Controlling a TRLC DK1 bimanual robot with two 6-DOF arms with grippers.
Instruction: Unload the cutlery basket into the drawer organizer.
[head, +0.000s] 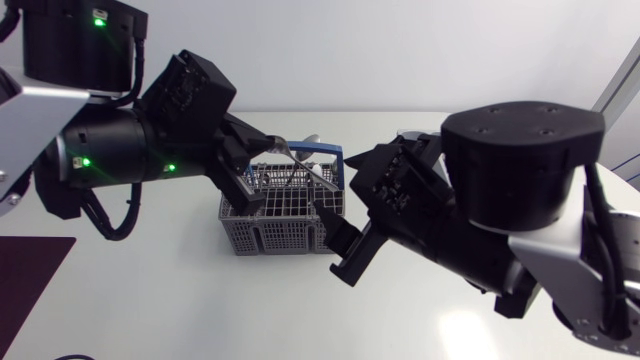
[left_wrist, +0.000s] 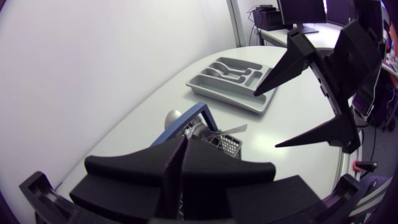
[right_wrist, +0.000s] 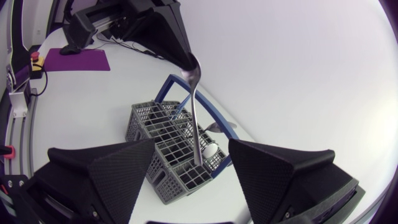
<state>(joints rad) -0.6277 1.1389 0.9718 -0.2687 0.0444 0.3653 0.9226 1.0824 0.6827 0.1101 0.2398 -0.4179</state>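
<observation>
A grey wire cutlery basket (head: 278, 212) with a blue handle (head: 322, 153) stands mid-table. My left gripper (head: 268, 150) hangs over it, shut on the top end of a silver utensil (right_wrist: 196, 115). The utensil's lower end is in the air above the basket (right_wrist: 174, 146). My right gripper (head: 338, 245) is open just right of the basket, its broad fingers (right_wrist: 106, 177) spread toward it and touching nothing. A white-tipped piece (right_wrist: 210, 149) lies in the basket. The grey drawer organizer (left_wrist: 225, 96) sits beyond the basket (left_wrist: 227, 144), past my right gripper (left_wrist: 268, 119), with a spoon-like piece in it.
A purple mat (head: 30, 280) lies at the table's left front corner. Bare white table (head: 250, 310) runs in front of the basket. The right arm's bulky links (head: 520, 180) fill the right side.
</observation>
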